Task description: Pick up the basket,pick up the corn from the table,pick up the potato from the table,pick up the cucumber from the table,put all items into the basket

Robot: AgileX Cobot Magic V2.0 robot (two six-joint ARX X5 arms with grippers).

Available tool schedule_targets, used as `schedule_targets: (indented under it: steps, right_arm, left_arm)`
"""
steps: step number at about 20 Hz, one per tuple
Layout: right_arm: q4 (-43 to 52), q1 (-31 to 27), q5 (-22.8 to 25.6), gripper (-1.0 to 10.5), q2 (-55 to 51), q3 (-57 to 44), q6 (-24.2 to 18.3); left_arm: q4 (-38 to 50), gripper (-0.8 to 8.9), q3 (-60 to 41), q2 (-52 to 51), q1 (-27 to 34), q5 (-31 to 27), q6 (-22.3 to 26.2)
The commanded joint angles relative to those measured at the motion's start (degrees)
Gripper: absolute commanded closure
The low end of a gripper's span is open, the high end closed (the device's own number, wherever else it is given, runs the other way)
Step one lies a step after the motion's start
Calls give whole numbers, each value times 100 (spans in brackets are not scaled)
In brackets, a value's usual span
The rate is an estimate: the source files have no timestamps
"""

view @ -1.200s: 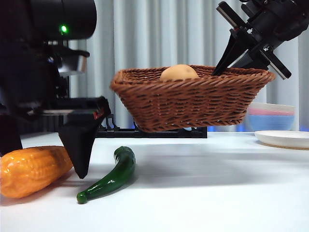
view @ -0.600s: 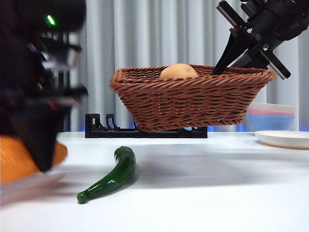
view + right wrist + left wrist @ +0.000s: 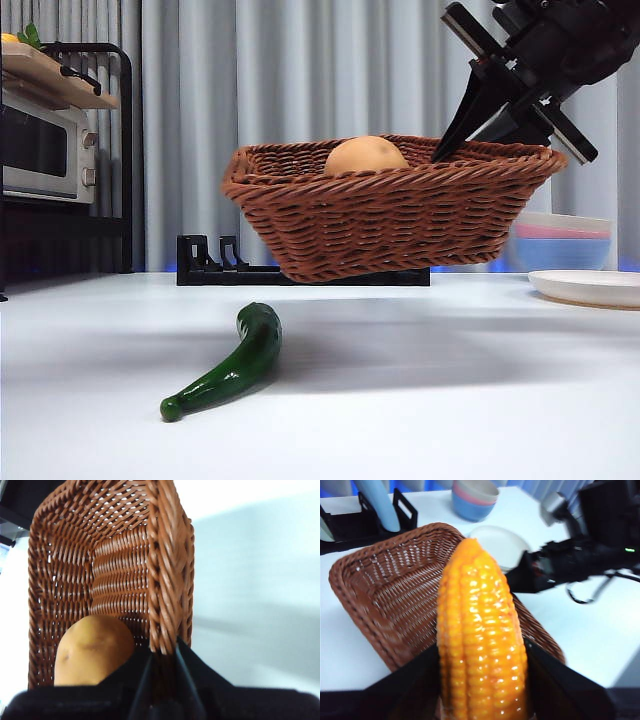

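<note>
Left claw (image 3: 482,680) grips knobbly corn (image 3: 480,645) | right claw (image 3: 162,655) pinches woven basket (image 3: 165,570) rim

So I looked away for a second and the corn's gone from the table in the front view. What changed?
The left gripper, which was low beside the corn at the table's edge, closed on it and lifted it out of the front view; it now holds it up near the basket. Unchanged: the right gripper grips the raised basket's rim, the potato lies inside, and the cucumber rests on the table.

white table (image 3: 450,400), cucumber (image 3: 230,365), plate (image 3: 590,287)
</note>
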Motion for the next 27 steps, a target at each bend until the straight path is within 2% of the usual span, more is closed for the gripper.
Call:
schedule_targets:
  steps: [1, 6, 10, 11, 12, 13, 14, 19, 24, 27]
  right_arm:
    - [79, 90, -72, 962, -26, 24, 13]
    - [66, 127, -94, 962, -26, 24, 15]
    - [63, 127, -94, 962, -26, 24, 15]
    - [66, 127, -96, 962, -26, 24, 13]
    - [63, 127, -96, 962, -26, 24, 13]
    - [66, 127, -94, 962, -26, 24, 13]
    - [66, 127, -96, 962, -26, 24, 13]
    - [70, 122, -70, 962, -26, 24, 13]
    - [343, -90, -72, 962, -26, 24, 24]
    - [437, -291, -74, 962, -26, 31, 107]
  left_arm:
    - [74, 822, 313, 800, 249, 2, 203]
    - [190, 821, 1178, 2472, 601, 13, 216]
    - [94, 802, 1349, 3075, 638, 15, 264]
    - [22, 687, 1349, 3145, 638, 28, 297]
    - [-33, 480, 1349, 3158, 638, 24, 306]
    - [-15, 225, 1349, 3161, 636, 24, 306]
    - [22, 178, 1349, 3161, 629, 28, 304]
    - [-251, 183, 1550, 3126, 632, 205, 282]
    - [-1775, 184, 2376, 2385, 549, 721, 592]
    - [-2640, 185, 2428, 1471, 382, 748, 754]
